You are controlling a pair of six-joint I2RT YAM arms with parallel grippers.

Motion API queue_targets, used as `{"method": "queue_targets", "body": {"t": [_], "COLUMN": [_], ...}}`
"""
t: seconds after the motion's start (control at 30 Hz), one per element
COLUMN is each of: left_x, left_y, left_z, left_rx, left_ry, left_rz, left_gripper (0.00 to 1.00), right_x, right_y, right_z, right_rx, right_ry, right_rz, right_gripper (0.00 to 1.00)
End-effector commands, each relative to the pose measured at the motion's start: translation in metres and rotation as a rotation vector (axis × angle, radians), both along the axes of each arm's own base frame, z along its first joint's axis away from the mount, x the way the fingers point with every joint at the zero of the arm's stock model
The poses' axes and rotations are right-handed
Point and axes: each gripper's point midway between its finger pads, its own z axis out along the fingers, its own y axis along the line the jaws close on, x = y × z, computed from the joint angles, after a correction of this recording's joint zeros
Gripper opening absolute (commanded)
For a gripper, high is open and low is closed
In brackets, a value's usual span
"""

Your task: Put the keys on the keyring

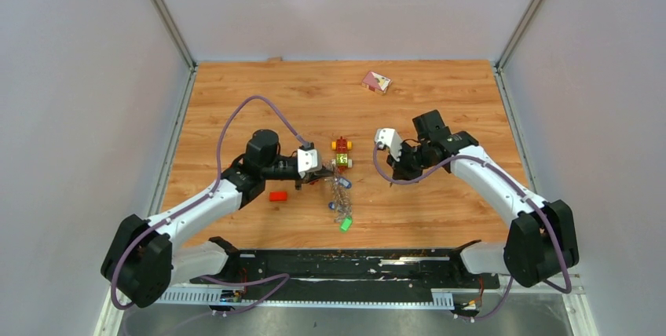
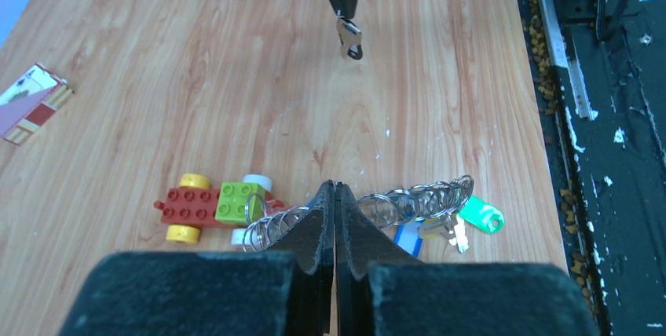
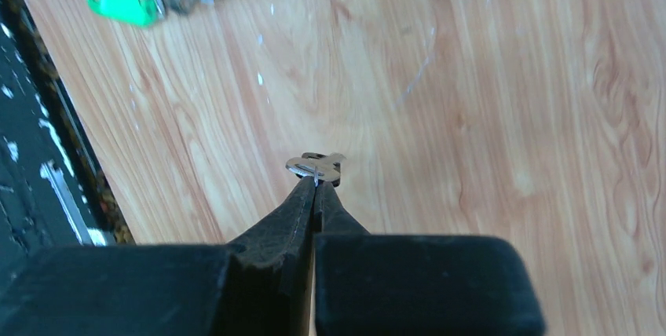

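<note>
Left fingers (image 2: 312, 232) and right fingers (image 3: 292, 212) both pinched tight, tips facing each other.

The top external camera sits high above and behind both arm bases, tilted down and forward, far enough back to take in the whole light-brown wooden table (image 1: 440, 100). The left wrist camera looks low along the left gripper (image 2: 334, 187) across the boards toward the right gripper (image 2: 343, 12). The right wrist camera faces the opposite way, close over the wood, with the table's near edge at its left. All three views share the flat green plastic key tag (image 1: 345, 224). Both wrist views share the small silver metal key (image 3: 316, 166).
</note>
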Motion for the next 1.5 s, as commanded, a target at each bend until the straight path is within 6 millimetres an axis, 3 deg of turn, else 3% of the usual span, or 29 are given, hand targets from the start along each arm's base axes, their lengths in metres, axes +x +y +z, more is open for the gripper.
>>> {"method": "queue_targets", "body": {"t": [0.0,0.13,0.43,0.5,0.8,0.97,1.1,1.33,1.47], "left_x": [0.004,0.002,-0.008,-0.009,-0.009,-0.008,-0.007,-0.01,-0.013], "left_y": [-0.013,-0.015,-0.013,-0.012,-0.012,-0.012,-0.014,-0.023,-0.025], "left_z": [0.036,0.04,0.039,0.038,0.037,0.037,0.043,0.068,0.074], "left_rx": [-0.117,-0.146,-0.158,-0.155,-0.152,-0.153,-0.177,-0.298,-0.345], "left_ry": [-0.062,-0.051,-0.052,-0.056,-0.06,-0.057,-0.043,0.019,0.064], "left_rz": [-0.042,-0.056,-0.077,-0.08,-0.08,-0.081,-0.075,-0.104,-0.111], "left_gripper": [0.0,0.0,0.0,0.0,0.0,0.0,0.0,0.0,0.0], "right_x": [-0.007,-0.002,0.022,0.027,0.035,0.034,0.031,0.009,-0.008], "right_y": [-0.035,-0.031,-0.016,-0.011,0.006,0.008,0.018,0.067,0.088], "right_z": [-0.004,-0.009,-0.066,-0.071,-0.058,-0.048,-0.022,0.075,0.112], "right_rx": [-0.151,-0.156,-0.191,-0.179,-0.099,-0.083,-0.007,0.378,0.509], "right_ry": [-0.035,0.007,0.159,0.164,0.15,0.146,0.109,-0.03,-0.109], "right_rz": [-0.008,-0.02,-0.046,-0.048,-0.04,-0.033,-0.004,0.183,0.268], "right_gripper": [0.0,0.0,0.03,0.04,0.13,0.27,0.38,0.43,0.43]}}
